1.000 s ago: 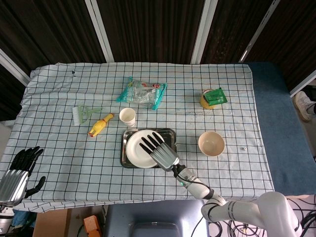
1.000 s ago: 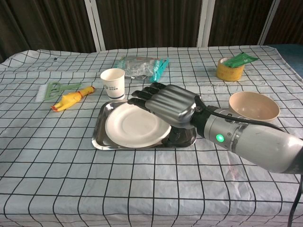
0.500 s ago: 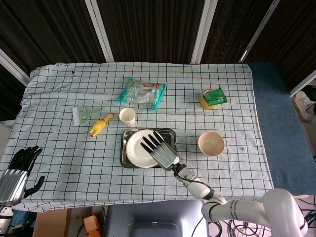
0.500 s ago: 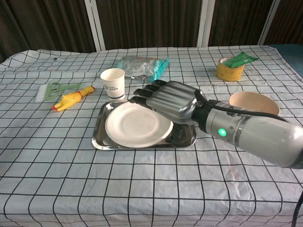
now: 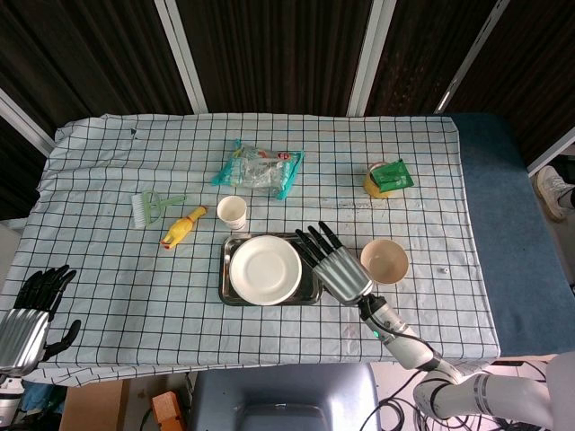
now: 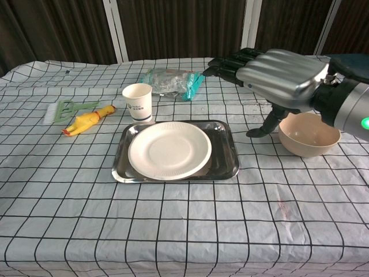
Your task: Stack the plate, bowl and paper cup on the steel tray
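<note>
The plate (image 6: 169, 150) lies on the tray (image 6: 223, 157), so the bowl (image 6: 308, 134) right of the tray goes next. The right hand (image 6: 275, 74) (fingers spread, holding nothing) should grip its rim squarely; the cup (image 6: 138, 101) waits behind the tray.

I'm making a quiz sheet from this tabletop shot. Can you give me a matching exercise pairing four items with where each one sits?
Things:
1. round white plate
2. beige bowl
3. white paper cup
4. yellow rubber chicken toy

Places:
A. just behind the tray's far left corner
B. lying on the steel tray
C. beside a green brush
D. on the cloth right of the tray, near the right hand

Pairs: 1-B, 2-D, 3-A, 4-C
</note>
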You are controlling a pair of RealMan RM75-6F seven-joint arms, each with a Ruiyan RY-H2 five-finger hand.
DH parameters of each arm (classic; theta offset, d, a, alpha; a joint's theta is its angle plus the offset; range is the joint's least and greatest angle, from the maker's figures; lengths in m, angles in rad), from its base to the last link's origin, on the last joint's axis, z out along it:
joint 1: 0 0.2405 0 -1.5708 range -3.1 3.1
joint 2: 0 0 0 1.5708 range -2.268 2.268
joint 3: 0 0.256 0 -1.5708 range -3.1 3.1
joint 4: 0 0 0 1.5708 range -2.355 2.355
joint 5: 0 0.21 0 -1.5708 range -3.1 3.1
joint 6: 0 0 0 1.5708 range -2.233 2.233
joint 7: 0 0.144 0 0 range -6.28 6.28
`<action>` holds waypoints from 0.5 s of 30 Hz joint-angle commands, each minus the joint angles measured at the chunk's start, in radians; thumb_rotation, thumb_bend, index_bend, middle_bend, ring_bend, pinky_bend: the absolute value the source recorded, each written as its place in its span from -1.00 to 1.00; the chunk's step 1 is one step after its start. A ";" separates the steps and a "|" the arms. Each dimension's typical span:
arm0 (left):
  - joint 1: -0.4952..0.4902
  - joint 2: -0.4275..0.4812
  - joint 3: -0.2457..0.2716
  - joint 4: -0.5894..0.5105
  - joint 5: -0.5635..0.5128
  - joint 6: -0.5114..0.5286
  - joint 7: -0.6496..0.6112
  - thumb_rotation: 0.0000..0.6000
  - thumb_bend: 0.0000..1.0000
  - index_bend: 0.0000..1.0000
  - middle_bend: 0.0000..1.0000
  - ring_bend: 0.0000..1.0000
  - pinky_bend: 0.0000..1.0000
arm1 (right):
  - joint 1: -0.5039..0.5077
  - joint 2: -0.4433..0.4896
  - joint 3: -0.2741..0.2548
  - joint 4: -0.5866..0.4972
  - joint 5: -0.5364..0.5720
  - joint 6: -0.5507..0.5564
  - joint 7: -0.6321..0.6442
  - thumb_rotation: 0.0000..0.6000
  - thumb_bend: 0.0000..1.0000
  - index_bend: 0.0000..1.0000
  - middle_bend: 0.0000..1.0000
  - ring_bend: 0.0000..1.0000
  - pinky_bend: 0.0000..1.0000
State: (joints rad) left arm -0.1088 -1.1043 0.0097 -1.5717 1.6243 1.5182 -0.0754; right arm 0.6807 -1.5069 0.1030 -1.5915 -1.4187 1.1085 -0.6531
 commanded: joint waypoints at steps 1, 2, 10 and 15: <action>0.000 0.000 0.000 -0.002 -0.003 -0.002 0.004 1.00 -0.20 -1.00 -0.94 -0.94 -0.90 | -0.035 0.072 -0.020 -0.050 0.036 -0.007 0.040 1.00 -0.93 -1.00 -1.00 -1.00 -1.00; 0.000 0.000 0.000 -0.002 -0.003 -0.001 0.005 1.00 -0.20 -1.00 -0.94 -0.94 -0.90 | -0.045 0.095 -0.029 -0.061 0.039 -0.008 0.050 1.00 -0.93 -1.00 -1.00 -1.00 -1.00; -0.001 0.000 -0.004 -0.001 -0.009 -0.004 -0.003 1.00 -0.20 -1.00 -0.94 -0.94 -0.91 | -0.147 0.222 -0.141 -0.046 -0.026 0.039 0.157 1.00 -0.88 -0.73 -1.00 -1.00 -1.00; -0.004 -0.002 -0.004 -0.001 -0.013 -0.012 0.001 1.00 -0.20 -1.00 -0.94 -0.94 -0.90 | -0.190 0.216 -0.181 0.046 -0.071 0.057 0.243 1.00 -0.80 -0.52 -1.00 -1.00 -1.00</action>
State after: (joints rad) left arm -0.1126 -1.1057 0.0055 -1.5727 1.6116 1.5066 -0.0743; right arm 0.5094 -1.2879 -0.0611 -1.5789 -1.4683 1.1550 -0.4351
